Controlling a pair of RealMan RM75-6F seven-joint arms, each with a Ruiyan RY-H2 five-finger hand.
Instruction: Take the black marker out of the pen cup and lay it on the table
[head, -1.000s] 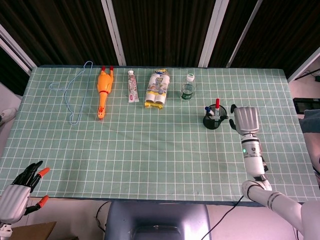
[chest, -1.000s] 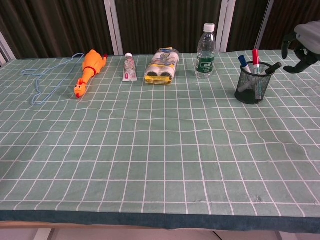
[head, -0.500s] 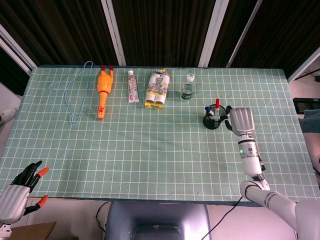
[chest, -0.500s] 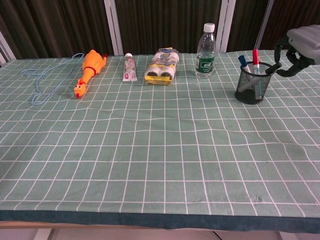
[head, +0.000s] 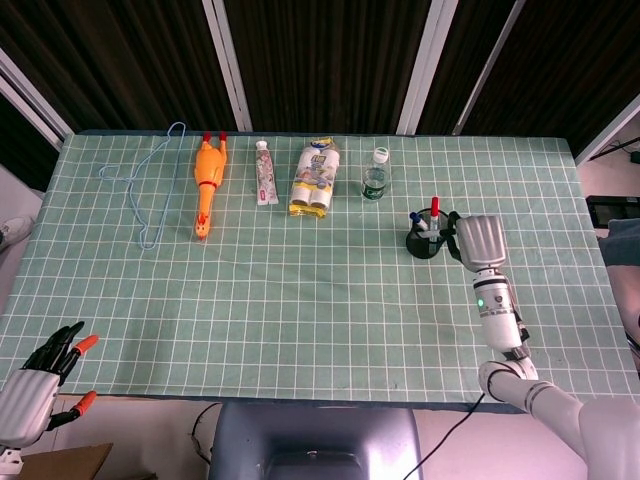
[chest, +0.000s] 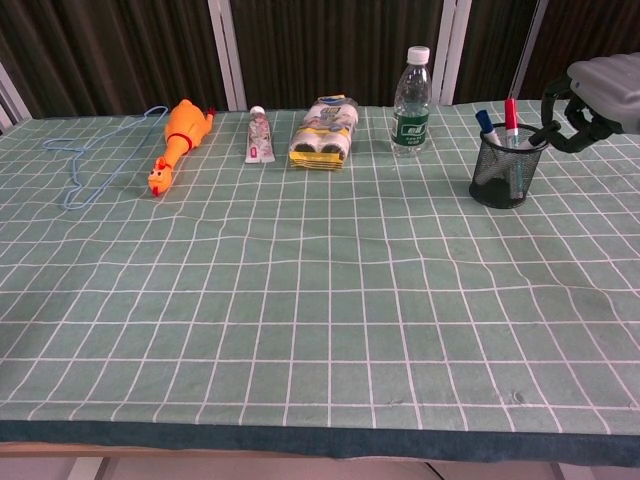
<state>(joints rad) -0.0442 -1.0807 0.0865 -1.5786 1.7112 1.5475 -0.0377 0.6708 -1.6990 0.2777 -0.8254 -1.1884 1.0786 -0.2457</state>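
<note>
Table (chest: 300, 300): black marker (chest: 545, 133) leans rightward in pen cup (chest: 506, 168).

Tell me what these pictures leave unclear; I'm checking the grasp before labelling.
- Contact: the right hand is at the black marker; neither view shows a grip.
- Marker's lower body: hidden inside the black mesh pen cup.
- Left hand: cut by the head view's edge, absent from chest view.

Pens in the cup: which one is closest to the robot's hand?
The black marker. It leans out over the right side of the pen cup, right at the right hand, while the red marker and blue marker stand farther left.
</note>
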